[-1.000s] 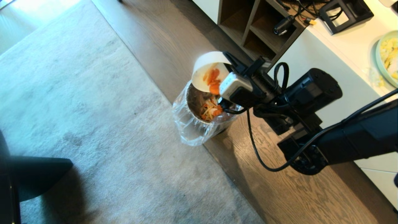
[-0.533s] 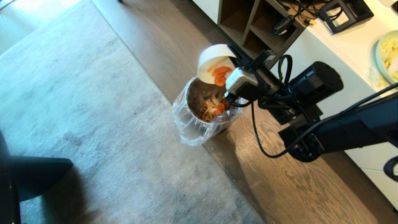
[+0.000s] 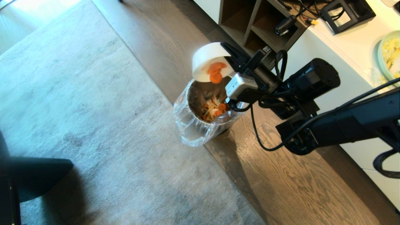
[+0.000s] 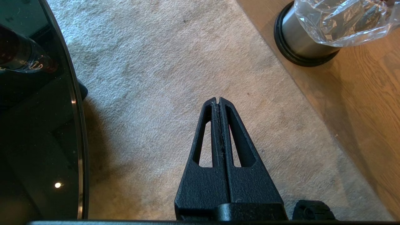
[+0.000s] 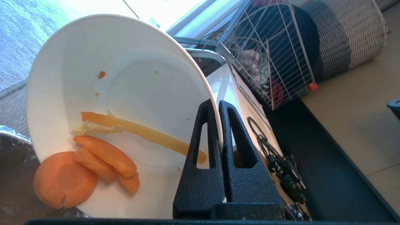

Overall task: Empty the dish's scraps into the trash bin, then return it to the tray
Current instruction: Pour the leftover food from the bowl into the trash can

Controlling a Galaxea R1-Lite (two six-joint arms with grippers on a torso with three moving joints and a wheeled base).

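Dish [image 5: 131, 78]: smooth glossy white, ceramic-looking, with moist orange scraps [image 5: 84, 170] stuck at its lower rim. Trash bin [image 4: 295, 40] just below the dish: brushed metal wall, black base ring, crinkly clear plastic liner [image 3: 190, 131] over the rim; it stands on matt grained wood floor [image 3: 281, 193], with short-pile grey carpet [image 3: 93, 109] right beside the bin. Right gripper [image 5: 217, 104] and left gripper [image 4: 218, 100] fingers: rough-textured matt black plastic; past the bin, a smooth white counter [image 3: 353, 47] and thin white wire rack [image 5: 275, 56].
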